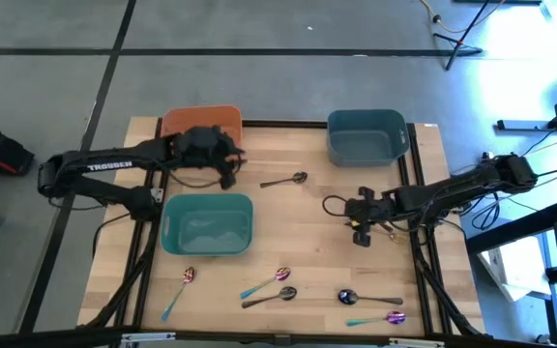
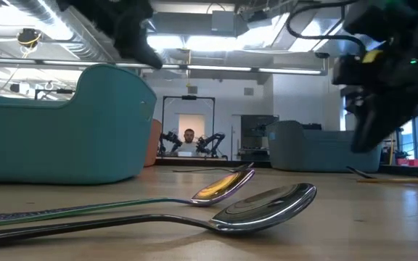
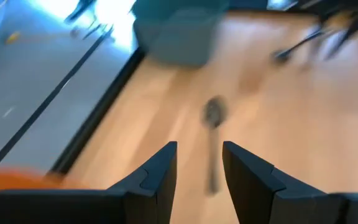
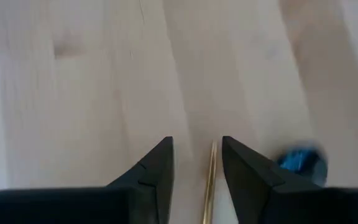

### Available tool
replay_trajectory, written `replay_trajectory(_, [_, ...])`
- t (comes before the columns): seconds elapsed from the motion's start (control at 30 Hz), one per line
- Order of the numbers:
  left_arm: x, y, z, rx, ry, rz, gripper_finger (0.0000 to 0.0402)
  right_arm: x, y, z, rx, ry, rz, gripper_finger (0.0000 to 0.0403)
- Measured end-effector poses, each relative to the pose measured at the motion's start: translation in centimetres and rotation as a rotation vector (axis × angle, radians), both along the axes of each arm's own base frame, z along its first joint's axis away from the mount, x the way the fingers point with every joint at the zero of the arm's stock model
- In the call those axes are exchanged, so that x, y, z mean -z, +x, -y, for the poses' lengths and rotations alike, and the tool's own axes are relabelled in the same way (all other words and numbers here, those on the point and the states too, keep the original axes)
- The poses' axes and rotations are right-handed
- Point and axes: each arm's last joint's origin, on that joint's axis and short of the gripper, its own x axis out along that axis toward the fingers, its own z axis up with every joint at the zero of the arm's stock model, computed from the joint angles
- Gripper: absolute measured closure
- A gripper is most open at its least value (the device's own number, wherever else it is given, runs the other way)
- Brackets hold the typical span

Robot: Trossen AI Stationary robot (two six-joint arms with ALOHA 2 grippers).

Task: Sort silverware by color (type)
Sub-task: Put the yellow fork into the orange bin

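My left gripper (image 1: 236,160) is open beside the orange bin (image 1: 201,122). It points toward a black spoon (image 1: 286,180) lying flat on the table; in the left wrist view that spoon (image 3: 214,118) lies ahead of the fingers. My right gripper (image 1: 360,232) is open above the table's right part, apart from the wood in the low view (image 2: 365,134). A thin gold handle (image 4: 209,180) shows in the gap between its fingers, and I cannot tell whether they touch it. Several iridescent spoons (image 1: 269,281) and black spoons (image 1: 271,296) lie along the near edge.
A teal bin (image 1: 208,223) stands in the left middle and a blue-grey bin (image 1: 366,136) at the far right. Two spoons (image 2: 267,206) lie close to the low camera. A blue spoon bowl (image 4: 300,162) lies beside my right fingers. Bare wood lies between the bins.
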Motion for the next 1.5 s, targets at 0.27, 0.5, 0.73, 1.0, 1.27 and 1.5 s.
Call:
replay_trajectory(0.27, [1.1, 3.9, 5.5, 0.237, 0.007, 0.059, 0.0276, 0.3, -3.0, -0.8, 0.124, 0.124, -0.25, 0.0278])
replay_trajectory(0.5, [4.1, 7.2, 8.0, 0.34, 0.035, 0.036, 0.0276, 2.0, -3.6, -0.7, 0.109, 0.096, -0.343, 0.0278])
replay_trajectory(0.73, [6.0, 9.2, 8.6, 0.363, 0.052, 0.057, 0.0276, 3.3, -3.7, -0.8, 0.092, 0.086, -0.388, 0.0304])
replay_trajectory(1.0, [6.7, 9.8, 8.7, 0.362, 0.052, 0.064, 0.0276, 3.5, -3.6, -0.7, 0.059, 0.06, -0.402, 0.0395])
replay_trajectory(1.27, [6.6, 9.8, 8.7, 0.362, 0.054, 0.077, 0.0276, 1.2, -1.7, -1.2, 0.011, 0.034, -0.295, 0.0398])
replay_trajectory(1.5, [6.5, 9.9, 8.4, 0.307, 0.071, 0.081, 0.0275, -0.9, 1.0, -1.5, -0.1, -0.113, -0.045, 0.04])
